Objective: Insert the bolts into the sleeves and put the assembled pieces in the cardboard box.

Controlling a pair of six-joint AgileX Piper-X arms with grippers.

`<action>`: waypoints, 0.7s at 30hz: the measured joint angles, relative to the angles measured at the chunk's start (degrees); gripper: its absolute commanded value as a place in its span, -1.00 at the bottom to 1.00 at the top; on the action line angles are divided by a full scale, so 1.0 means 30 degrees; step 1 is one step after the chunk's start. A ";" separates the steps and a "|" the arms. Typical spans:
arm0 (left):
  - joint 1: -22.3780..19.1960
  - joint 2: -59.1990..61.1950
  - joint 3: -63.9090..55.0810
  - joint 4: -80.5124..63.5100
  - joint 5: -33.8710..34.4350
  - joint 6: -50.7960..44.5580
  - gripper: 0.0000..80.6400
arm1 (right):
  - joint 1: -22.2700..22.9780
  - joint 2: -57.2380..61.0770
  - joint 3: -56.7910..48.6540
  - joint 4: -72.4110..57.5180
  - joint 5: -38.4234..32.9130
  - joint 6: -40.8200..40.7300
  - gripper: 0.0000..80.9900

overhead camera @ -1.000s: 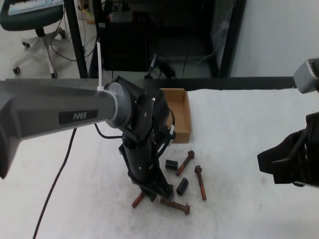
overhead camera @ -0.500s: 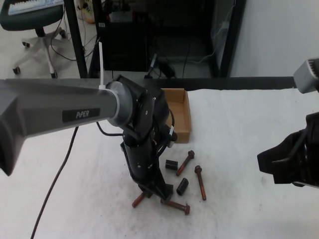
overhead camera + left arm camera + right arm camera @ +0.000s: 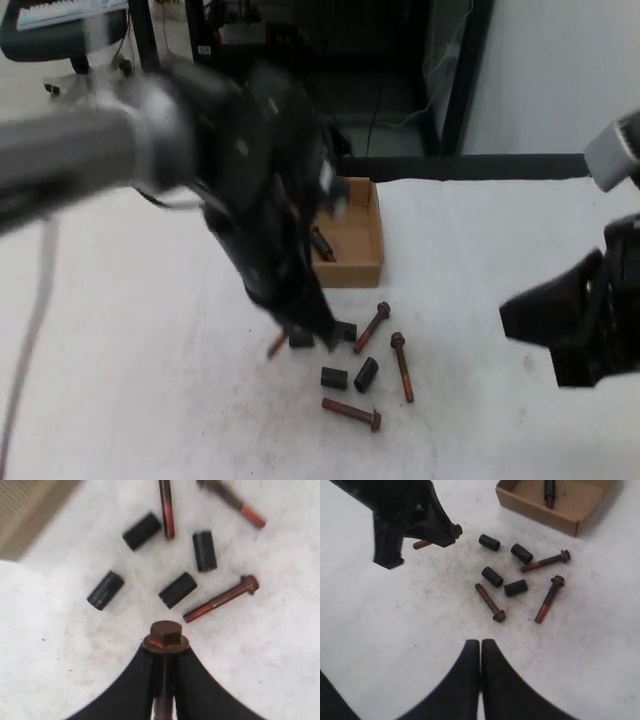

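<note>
White bench under bolt between left gripper's fingers

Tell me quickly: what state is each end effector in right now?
Left end effector: closed on a bolt.
Right end effector: closed, holding nothing.

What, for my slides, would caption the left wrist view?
Left claw grips a rusty bolt above four black sleeves and three loose bolts on the bench.

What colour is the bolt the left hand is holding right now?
Rusty reddish-brown; the bolt shows best in the left wrist view, clamped in the left hand.
</note>
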 measured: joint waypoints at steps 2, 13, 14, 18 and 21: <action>0.0114 -0.2424 0.1190 -0.0750 -0.0172 -0.0792 -1.00 | 0.0000 0.0391 0.0000 -0.1127 -0.0014 -0.0180 -0.98; 0.1323 -1.3500 0.7872 -0.2384 -0.4678 -0.3653 -1.00 | 0.0000 0.7136 -0.1572 -0.2467 -0.0596 -0.2761 -0.58; 0.1463 -1.4411 0.8395 -0.2377 -0.5084 -0.3735 -1.00 | 0.0000 0.8102 -0.2043 -0.2472 -0.0737 -0.3012 -0.50; 0.1751 -1.6728 0.9466 -0.2315 -0.5991 -0.3753 -1.00 | 0.0546 1.3162 -0.4452 -0.2494 -0.1264 -0.3592 -0.12; 0.1859 -1.8973 0.9985 -0.2114 -0.6399 -0.3701 -1.00 | 0.1270 1.5614 -0.8325 -0.2570 -0.1417 -0.5151 -0.10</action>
